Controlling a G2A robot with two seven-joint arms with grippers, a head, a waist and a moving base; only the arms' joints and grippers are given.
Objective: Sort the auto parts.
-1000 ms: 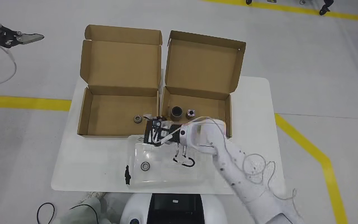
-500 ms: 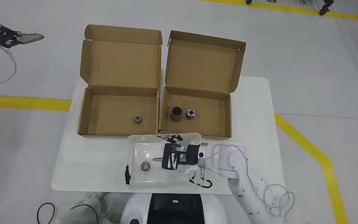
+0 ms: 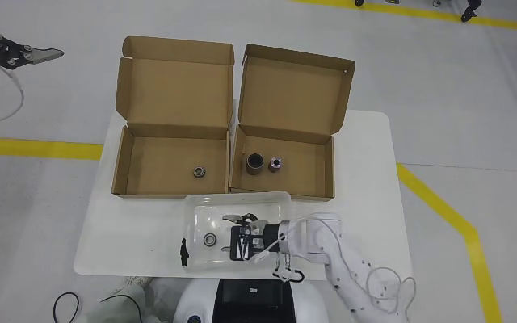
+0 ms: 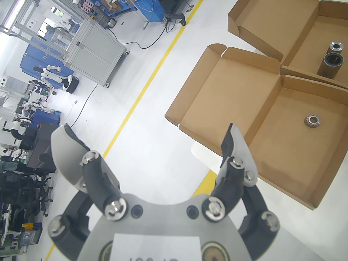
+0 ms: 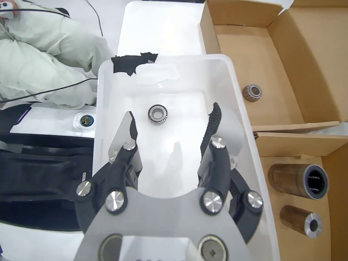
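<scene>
My right claw point(image 3: 234, 242) has pulled back from the seam between the two cardboard boxes, where it hung a second ago. It now hangs above the clear bin point(image 3: 242, 195), near my edge of the table point(image 3: 363, 161). Its fingers stand apart with nothing between them. They point at the one bearing point(image 3: 210, 239) left in the bin, which lies flat on the bin floor just ahead of the tips and not touching them. From the wrist view the same bearing point(image 5: 157, 114) sits a little toward one finger point(image 5: 131, 126) rather than centred in the claw point(image 5: 174, 122). The tips hang well above the bin floor, not touching it. A torn strip of black tape point(image 5: 130, 63) is stuck on the bin's point(image 5: 163, 56) left rim.

The left box point(image 3: 161, 165) holds a small bearing point(image 3: 199, 171) lying alone near its right wall. The right box point(image 3: 299, 174) holds a dark sleeve point(image 3: 255, 161) and a shorter bushing point(image 3: 275, 164) with a bright metal end, side by side and near each other.

My left claw point(image 4: 148, 137) hangs well off the table's left side over the floor, fingers spread wide and empty, looking across at both boxes.
</scene>
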